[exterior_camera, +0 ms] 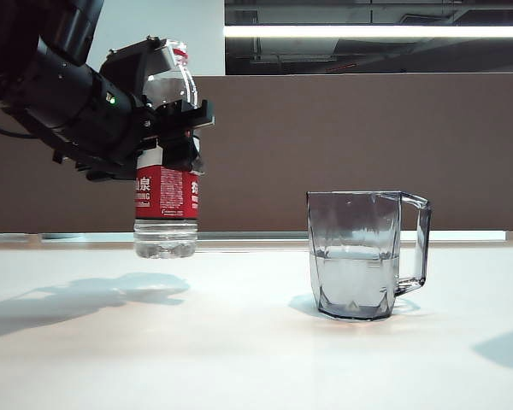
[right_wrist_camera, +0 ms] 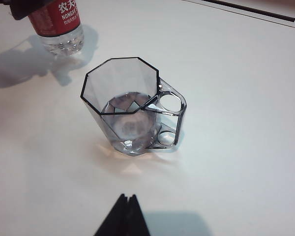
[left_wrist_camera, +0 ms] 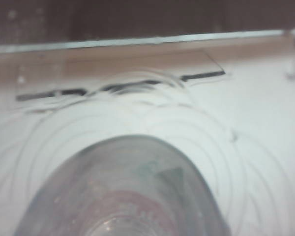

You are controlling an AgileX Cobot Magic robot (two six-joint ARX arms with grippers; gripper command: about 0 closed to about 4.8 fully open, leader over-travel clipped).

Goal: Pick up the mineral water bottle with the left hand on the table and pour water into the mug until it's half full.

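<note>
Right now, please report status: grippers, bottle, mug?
Left gripper shut on mineral water bottle, upright, off the table. Right gripper off to the side of mug, closed, empty. Mug roughly half full. Nothing between.

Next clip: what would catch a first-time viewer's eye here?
First, the mineral water bottle hanging upright above the table, on the left of the exterior view, clamped in the left gripper. Next, the smoky faceted mug standing right of centre, already about half full of water, handle pointing away from the bottle. The right gripper sits shut off to the side of the mug, holding nothing.
</note>
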